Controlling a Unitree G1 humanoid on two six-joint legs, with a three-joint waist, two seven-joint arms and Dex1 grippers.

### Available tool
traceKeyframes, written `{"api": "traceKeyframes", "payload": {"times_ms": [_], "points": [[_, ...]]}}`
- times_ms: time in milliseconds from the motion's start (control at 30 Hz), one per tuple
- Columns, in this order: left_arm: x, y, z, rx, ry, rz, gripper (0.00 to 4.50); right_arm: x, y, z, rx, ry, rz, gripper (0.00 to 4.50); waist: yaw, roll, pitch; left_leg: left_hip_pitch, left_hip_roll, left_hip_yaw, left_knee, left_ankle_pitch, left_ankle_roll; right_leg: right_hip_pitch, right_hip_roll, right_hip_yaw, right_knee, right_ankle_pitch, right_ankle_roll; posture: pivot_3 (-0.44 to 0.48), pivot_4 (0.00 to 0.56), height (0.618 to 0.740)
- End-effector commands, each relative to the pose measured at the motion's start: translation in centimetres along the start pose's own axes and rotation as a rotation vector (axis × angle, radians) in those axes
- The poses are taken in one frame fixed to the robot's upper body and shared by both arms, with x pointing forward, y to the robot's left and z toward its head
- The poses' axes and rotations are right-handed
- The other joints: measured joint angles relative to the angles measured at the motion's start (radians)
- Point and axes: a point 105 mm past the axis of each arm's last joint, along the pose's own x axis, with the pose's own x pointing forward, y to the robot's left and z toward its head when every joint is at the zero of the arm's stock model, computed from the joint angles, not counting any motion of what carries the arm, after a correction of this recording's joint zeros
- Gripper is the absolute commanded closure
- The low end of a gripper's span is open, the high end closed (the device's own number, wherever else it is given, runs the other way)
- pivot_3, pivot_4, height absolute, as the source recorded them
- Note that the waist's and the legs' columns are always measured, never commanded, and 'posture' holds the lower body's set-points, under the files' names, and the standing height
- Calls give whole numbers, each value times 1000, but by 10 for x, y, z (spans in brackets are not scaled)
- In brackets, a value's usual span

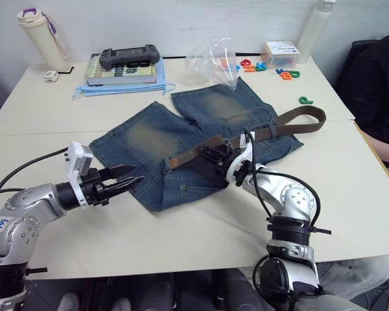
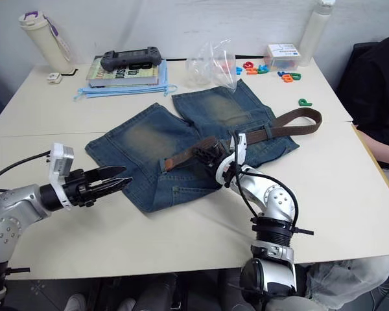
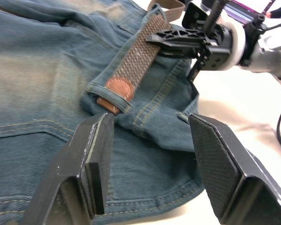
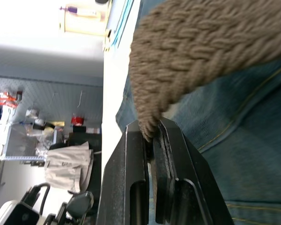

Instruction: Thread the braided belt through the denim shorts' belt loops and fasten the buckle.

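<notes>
Shorts (image 1: pixel 181 136) are lying flat on the table (image 1: pixel 350 188). The belt (image 1: pixel 272 129) is running across the waistband, its tan tip (image 3: pixel 118 88) poking through a belt loop (image 3: pixel 113 101). Right gripper (image 4: pixel 151 136) is pinching the belt mid-strap, fingers clamped. Left gripper (image 3: pixel 150 154) is hovering just beside the waistband, fingers spread apart, gripping nothing.

Even, bright overhead light is cast; soft shadows are thrown toward 6 o'clock (the braided belt (image 4: pixel 201 51) is blurred close-up).

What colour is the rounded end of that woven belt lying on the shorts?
Tan-brown leather, stitched onto the braided belt, whose strap is greyish brown; clearest in the left wrist view.
</notes>
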Motion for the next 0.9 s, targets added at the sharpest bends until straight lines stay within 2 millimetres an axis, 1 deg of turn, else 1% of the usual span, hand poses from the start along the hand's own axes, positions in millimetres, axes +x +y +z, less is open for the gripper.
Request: {"api": "traceKeyframes", "payload": {"times_ms": [33,200,367,433,533,600,700,800,900], "points": [[-1,2,11,37,-28,18,1653,13,12,-13,-10,38,42,4500,-1,0,0,0,0,0,0,0,0,0,0,0,0,0,0,0,150,667],[2,7,8,9,-22,46,1653,25,11,-30,-27,90,35,4500,-1,0,0,0,0,0,0,0,0,0,0,0,0,0,0,0,150,667],[3,15,-7,-40,5,85,1653,36,12,-53,-55,162,39,4500,-3,0,0,0,0,0,0,0,0,-1,0,0,0,0,0,0,150,667],[2,16,-16,-50,30,91,1653,39,13,-58,-54,177,47,4500,-4,0,0,0,0,0,0,0,0,-1,0,0,1,0,0,0,150,667],[2,15,-30,-77,68,90,1653,41,13,-60,-28,178,63,4500,-11,0,0,0,0,0,0,0,0,-1,0,0,1,0,0,0,150,667],[4,13,-34,-98,72,83,1653,42,14,-59,-1,179,87,4500,-15,0,0,0,0,0,0,0,-1,-1,0,0,2,0,0,0,150,667],[8,12,-37,-137,54,79,1653,41,19,-56,30,186,153,4500,-19,-1,0,1,0,0,0,0,-1,0,0,0,2,0,0,0,150,667],[10,19,-40,-107,67,96,1653,40,16,-56,-3,213,172,4500,-24,-1,0,1,0,0,0,0,-1,0,0,0,2,0,0,0,150,667],[14,22,-34,-62,63,81,1653,41,17,-58,-40,240,195,4500,-23,-1,0,1,0,0,0,1,-1,-1,1,0,3,0,0,0,150,667]]}}
